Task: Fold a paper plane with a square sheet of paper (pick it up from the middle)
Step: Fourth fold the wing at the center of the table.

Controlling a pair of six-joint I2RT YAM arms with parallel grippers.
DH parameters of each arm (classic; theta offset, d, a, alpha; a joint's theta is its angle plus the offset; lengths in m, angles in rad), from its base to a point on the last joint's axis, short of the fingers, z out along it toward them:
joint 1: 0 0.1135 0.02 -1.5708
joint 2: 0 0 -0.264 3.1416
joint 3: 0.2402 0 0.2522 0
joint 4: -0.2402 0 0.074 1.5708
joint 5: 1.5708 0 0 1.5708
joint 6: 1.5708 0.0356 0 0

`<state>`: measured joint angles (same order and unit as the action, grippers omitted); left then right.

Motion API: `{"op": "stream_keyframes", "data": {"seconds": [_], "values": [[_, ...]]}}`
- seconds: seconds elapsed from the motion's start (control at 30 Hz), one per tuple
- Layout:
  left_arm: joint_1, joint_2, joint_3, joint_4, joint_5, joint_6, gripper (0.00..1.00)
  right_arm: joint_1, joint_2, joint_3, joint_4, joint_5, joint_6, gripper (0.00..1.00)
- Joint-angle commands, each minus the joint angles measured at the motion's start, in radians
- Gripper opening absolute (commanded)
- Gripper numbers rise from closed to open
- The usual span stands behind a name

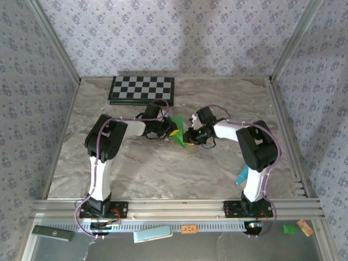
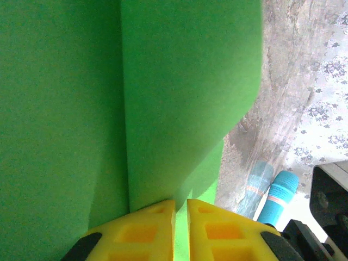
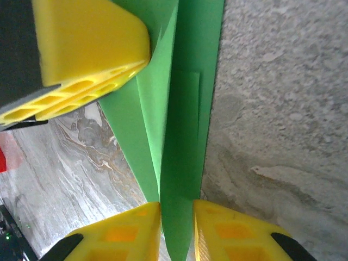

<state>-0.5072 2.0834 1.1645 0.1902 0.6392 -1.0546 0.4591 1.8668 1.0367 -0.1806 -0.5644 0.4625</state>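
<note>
I am holding both arms bent inward, elbows raised and wrists pointing at each other. The left gripper and the right gripper are sitting near together, the left clamping its fingers on the paper, the right with its fingers still open around it.

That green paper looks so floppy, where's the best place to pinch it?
The green paper is probably best pinched along its folded crease, edge-on from an end: layers lie flat and stiffer there. The left gripper grips so.
</note>
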Motion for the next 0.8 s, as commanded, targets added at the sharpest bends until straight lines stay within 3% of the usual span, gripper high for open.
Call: {"op": "stream_keyframes", "data": {"seconds": [0.0,0.77], "values": [[-0.01,0.029,0.008,-0.051,-0.012,0.02,0.14,0.012,0.009,0.031,-0.042,-0.003,-0.03,0.24],[-0.01,0.02,0.018,-0.055,-0.013,0.013,0.14,0.025,0.033,0.035,-0.087,0.046,-0.054,0.17]]}}
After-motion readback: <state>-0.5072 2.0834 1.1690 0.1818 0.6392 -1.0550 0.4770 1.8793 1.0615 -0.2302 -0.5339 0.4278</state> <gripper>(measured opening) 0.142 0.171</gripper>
